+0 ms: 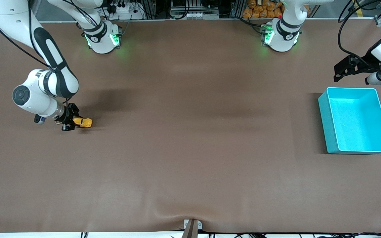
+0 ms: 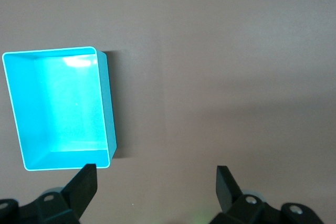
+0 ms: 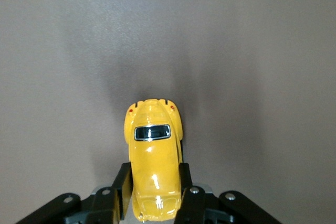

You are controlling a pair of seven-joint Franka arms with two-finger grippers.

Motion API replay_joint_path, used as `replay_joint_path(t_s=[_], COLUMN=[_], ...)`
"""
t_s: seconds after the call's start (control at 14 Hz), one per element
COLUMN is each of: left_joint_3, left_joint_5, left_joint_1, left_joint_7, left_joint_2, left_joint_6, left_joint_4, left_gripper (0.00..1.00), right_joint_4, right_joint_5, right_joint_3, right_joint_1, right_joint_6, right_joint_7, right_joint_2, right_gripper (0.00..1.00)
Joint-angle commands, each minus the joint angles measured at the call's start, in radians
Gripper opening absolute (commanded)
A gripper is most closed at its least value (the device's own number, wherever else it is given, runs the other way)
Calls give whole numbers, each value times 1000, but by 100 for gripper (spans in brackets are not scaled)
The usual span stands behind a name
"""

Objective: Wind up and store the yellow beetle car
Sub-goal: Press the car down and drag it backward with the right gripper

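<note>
**Right gripper clamped on car, left arm parked by bin**

Right arm comes from its base at the top edge, elbow bent out toward the right arm's end of the table, wrist angled low. Right gripper is down at table level, fingers pressed against both flanks of the car, gripping its end nearest the wrist; the rest sticks out past the fingertips. Car sits near the right arm's end of the worktop, roughly mid-depth, on or just above the table, can't tell which.

Left arm waits. Left gripper hangs spread open, holding nothing, near the bin at the left arm's end.

No readable labels or writing.
</note>
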Motion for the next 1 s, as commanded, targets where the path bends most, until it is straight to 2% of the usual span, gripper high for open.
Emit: replay_joint_path(t_s=[0.0, 0.21, 0.5, 0.93], left_joint_3=[-2, -2, -2, -2], left_joint_5=[-23, -23, -23, -23], left_joint_1=[10, 10, 10, 10], left_joint_7=[22, 22, 22, 24], left_joint_2=[-14, -14, -14, -14], left_joint_6=[6, 6, 4, 6], left_joint_4=[-1, -1, -1, -1], left_gripper=[100, 100, 100, 100], right_joint_4=[-5, -4, -4, 2], right_joint_5=[-3, -6, -17, -58], right_joint_3=[10, 9, 7, -14], right_joint_1=[-11, -8, -8, -20], right_joint_6=[25, 38, 42, 42], right_joint_7=[19, 21, 19, 19], right_joint_2=[22, 48, 49, 55], right_gripper=[30, 28, 20, 20])
